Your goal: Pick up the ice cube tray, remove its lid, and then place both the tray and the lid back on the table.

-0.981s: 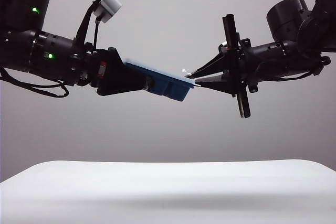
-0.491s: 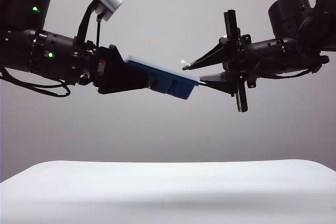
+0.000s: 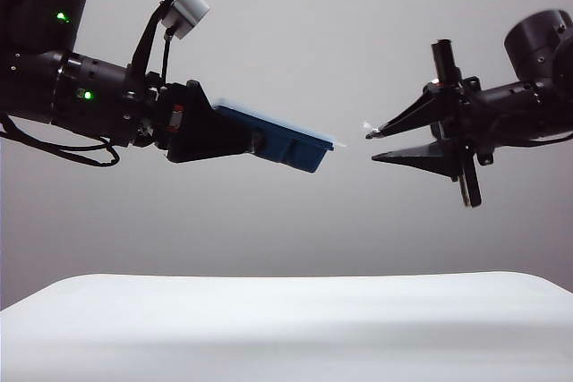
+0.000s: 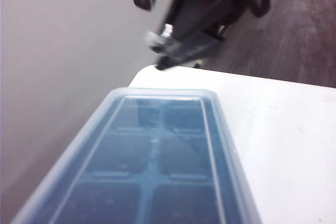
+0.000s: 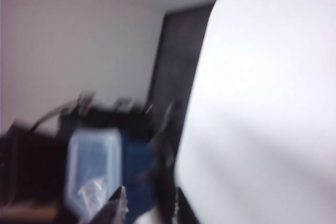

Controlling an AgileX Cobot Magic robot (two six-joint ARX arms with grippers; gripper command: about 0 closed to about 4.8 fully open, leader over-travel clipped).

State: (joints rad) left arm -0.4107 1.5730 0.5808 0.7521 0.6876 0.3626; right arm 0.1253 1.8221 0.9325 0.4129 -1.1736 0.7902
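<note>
The left pincer (image 3: 255, 142) is holding the ice cube tray (image 3: 288, 142) high in the air, well above the white desk (image 3: 286, 328). It is squeezing one short end of the tray, so the tray is sticking out sideways and tipping a little down at its far end. The tray is dark blue.

The clear lid (image 4: 157, 145) is sitting on top of the tray. In the left wrist view the square cups are showing through it, two across. A thin scratch line is running over the lid.

The right pincer (image 3: 370, 145) is hanging in the air just past the free end of the tray. It is not touching the tray or the lid. Its two fingers are standing a little apart, and it is holding nothing. A tiny white bit is showing at the tip of the top finger (image 3: 394, 123).

The right wrist view is very blurry. The tray (image 5: 139, 174) is looking like a blue blob there, with the pale lid (image 5: 92, 171) beside it.

Two small green lights are glowing on the left arm (image 3: 81, 100). No words or labels are readable anywhere.
</note>
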